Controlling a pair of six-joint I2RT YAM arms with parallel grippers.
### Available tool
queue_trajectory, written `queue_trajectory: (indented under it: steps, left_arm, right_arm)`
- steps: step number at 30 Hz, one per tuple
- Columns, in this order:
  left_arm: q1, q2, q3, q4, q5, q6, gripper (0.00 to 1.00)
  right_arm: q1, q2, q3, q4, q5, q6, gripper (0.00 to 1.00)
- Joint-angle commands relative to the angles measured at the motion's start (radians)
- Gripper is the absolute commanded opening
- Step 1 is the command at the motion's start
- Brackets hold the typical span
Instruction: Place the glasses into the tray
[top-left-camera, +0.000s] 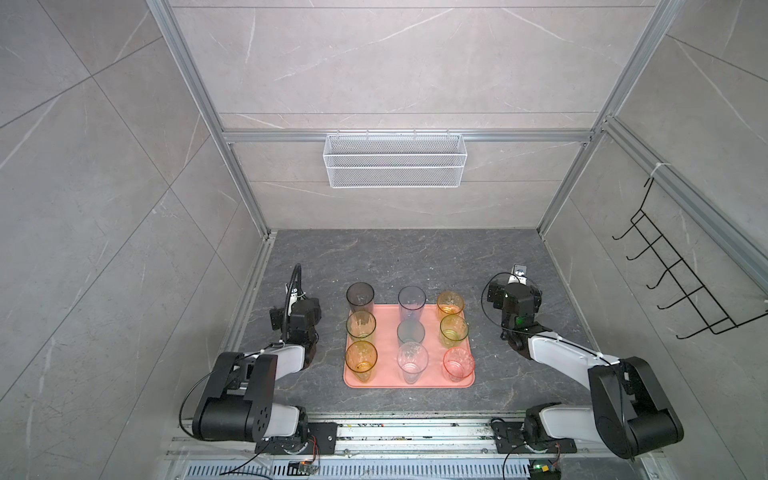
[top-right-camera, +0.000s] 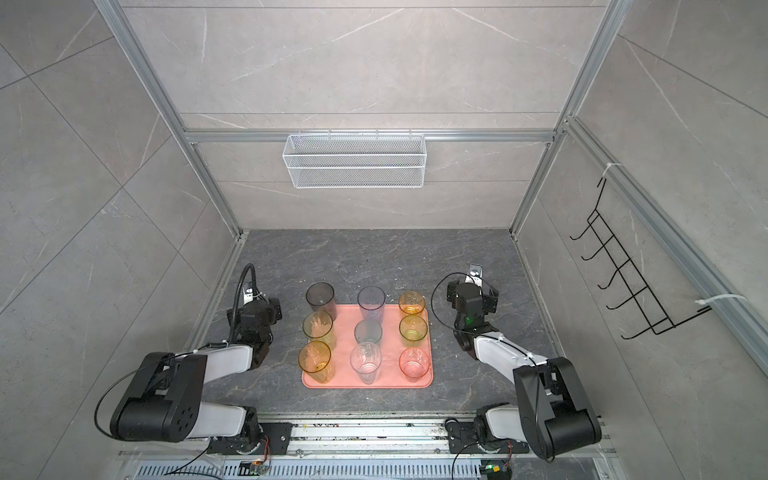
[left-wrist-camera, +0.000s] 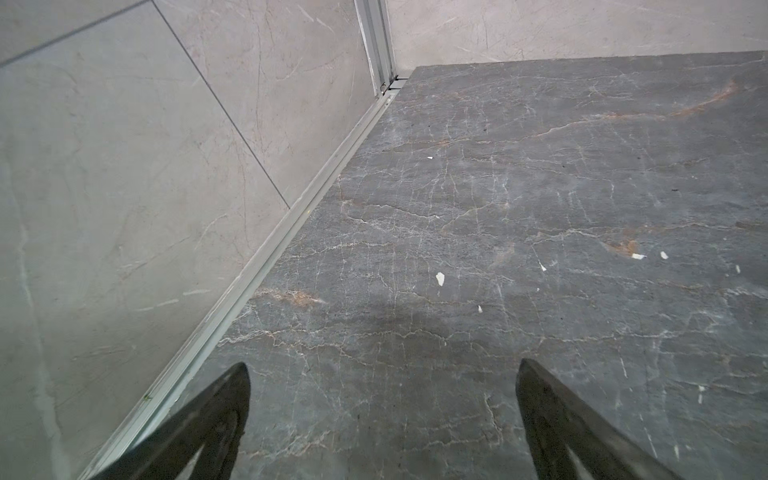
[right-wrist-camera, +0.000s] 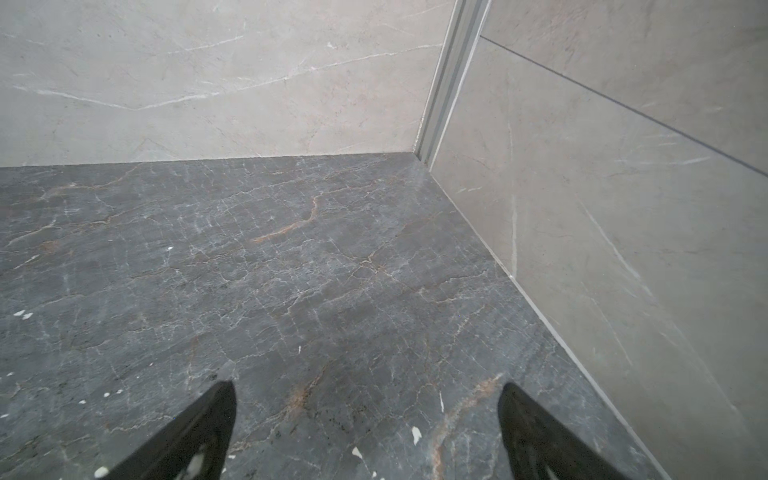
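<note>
On the tray (top-left-camera: 432, 357) all nine glasses (top-left-camera: 410, 332) seem placed; the left pincer (left-wrist-camera: 382, 365) and right pincer (right-wrist-camera: 368, 388) flank it, spread wide and empty. Withdraw without brushing the outer tumblers.

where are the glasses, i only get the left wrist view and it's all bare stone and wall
Observer: All nine glasses stand upright on the pink tray, three rows of three, in both top views.
Operator: is the right gripper holding anything
Observer: No. The right gripper is open over bare tabletop, off to the tray's right.
Operator: how close is my left gripper to the tray
Observer: The left gripper sits off the tray's left side, apart from it and touching no glass.
</note>
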Motion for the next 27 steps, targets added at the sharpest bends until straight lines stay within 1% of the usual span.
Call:
queue_trajectory:
  steps: [1,2,4,7,9,10,11,13,14,17,19,22,25,27]
  left_arm:
    - [0.054,0.002,0.001,0.079,0.138,-0.019,0.99]
    - [0.065,0.01,-0.009,0.115,0.172,-0.012,0.99]
    - [0.067,0.01,-0.007,0.105,0.203,-0.008,0.99]
    - [0.067,0.04,-0.029,0.176,0.271,0.022,1.0]
    - [0.068,0.07,-0.045,0.23,0.267,0.02,1.0]
    - [0.066,0.103,-0.054,0.285,0.262,0.026,1.0]
    - [0.065,0.111,-0.048,0.294,0.264,0.037,1.0]
    - [0.069,0.088,-0.025,0.203,0.28,0.022,1.0]
    - [0.071,0.1,-0.025,0.222,0.281,0.024,1.0]
    - [0.073,0.094,-0.024,0.212,0.284,0.021,1.0]
    - [0.074,0.095,-0.023,0.208,0.284,0.022,1.0]
    - [0.074,0.094,-0.024,0.211,0.284,0.022,1.0]
    - [0.074,0.095,-0.024,0.21,0.284,0.023,1.0]
    - [0.074,0.094,-0.024,0.211,0.284,0.023,1.0]
  right_arm:
    - [-0.005,0.019,-0.013,0.125,-0.057,-0.048,0.99]
    - [-0.005,0.021,-0.012,0.132,-0.066,-0.049,0.99]
    - [-0.004,0.02,-0.016,0.132,-0.077,-0.053,0.99]
    - [-0.006,0.015,-0.018,0.129,-0.104,-0.06,0.99]
    - [-0.008,0.017,-0.013,0.119,-0.111,-0.06,0.99]
    - [-0.008,0.014,-0.013,0.114,-0.121,-0.066,0.99]
    - [-0.005,0.008,-0.014,0.104,-0.131,-0.066,0.99]
    - [-0.008,-0.008,-0.02,0.079,-0.148,-0.062,0.99]
    - [-0.006,-0.019,-0.029,0.076,-0.154,-0.059,0.99]
    - [-0.008,-0.04,-0.056,0.092,-0.164,-0.053,0.99]
    - [-0.007,-0.051,-0.06,0.07,-0.179,-0.052,0.99]
    - [-0.007,-0.054,-0.08,0.078,-0.171,-0.044,0.99]
    - [-0.008,-0.044,-0.109,0.117,-0.182,-0.046,0.99]
    - [-0.008,-0.003,-0.143,0.205,-0.183,-0.049,0.99]
